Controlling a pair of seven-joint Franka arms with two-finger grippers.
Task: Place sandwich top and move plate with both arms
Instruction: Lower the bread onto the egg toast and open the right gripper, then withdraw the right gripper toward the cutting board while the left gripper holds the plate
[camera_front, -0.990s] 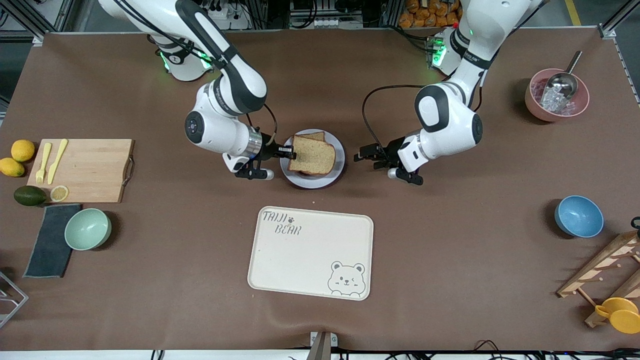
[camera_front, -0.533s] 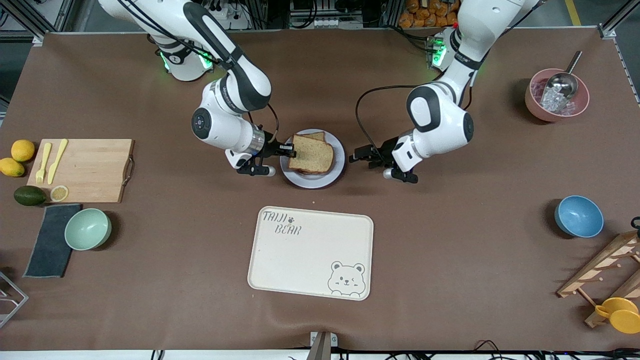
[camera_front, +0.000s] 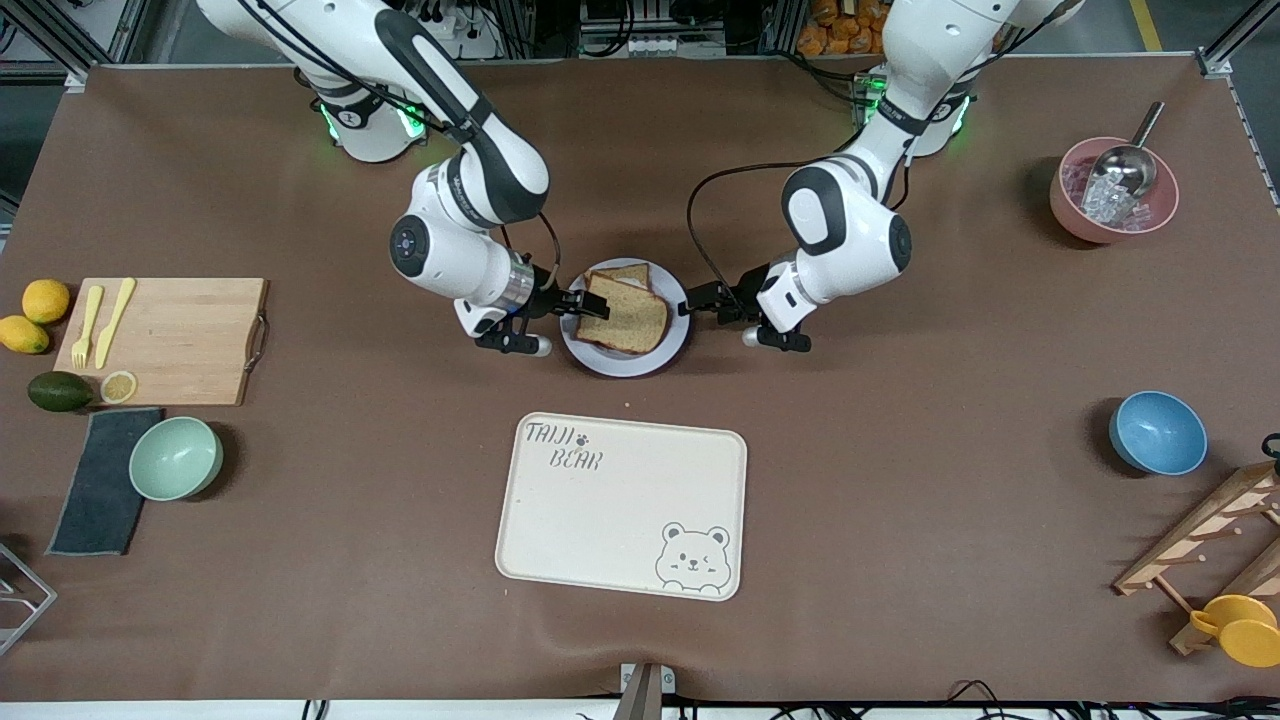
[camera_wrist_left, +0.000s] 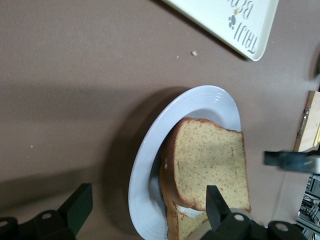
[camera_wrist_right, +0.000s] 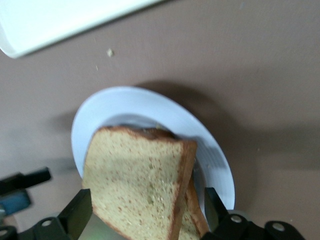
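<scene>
Right now your plate (camera_front: 676, 345) is sitting on the brown table (camera_front: 900, 480), with the cream bear tray (camera_front: 620, 505) lying nearer the front camera, at the plate's 6 o'clock in the front view. On the plate, the sandwich top (camera_front: 624, 318) is lying over a second slice of bread (camera_front: 628, 272) whose corner is poking out at 12 o'clock.

Your right claw (camera_front: 581, 306) is sitting at the plate's 9 o'clock edge, toward the right arm's end of the table. In the right wrist view its two fingers (camera_wrist_right: 76, 216) are standing wide apart on either side of the sandwich top (camera_wrist_right: 137, 177), not pinching it, with the pale plate rim (camera_wrist_right: 95, 107) showing past the bread.

Your left claw (camera_front: 700, 300) is sitting at the plate's 3 o'clock edge, toward the left arm's end. In the left wrist view its fingers (camera_wrist_left: 215, 200) are spread open, one over the sandwich top (camera_wrist_left: 210, 165) and the other out over bare table, with the plate rim (camera_wrist_left: 145, 170) lying between them. You are seeing both claws low at the plate, neither one clamped on anything.
</scene>
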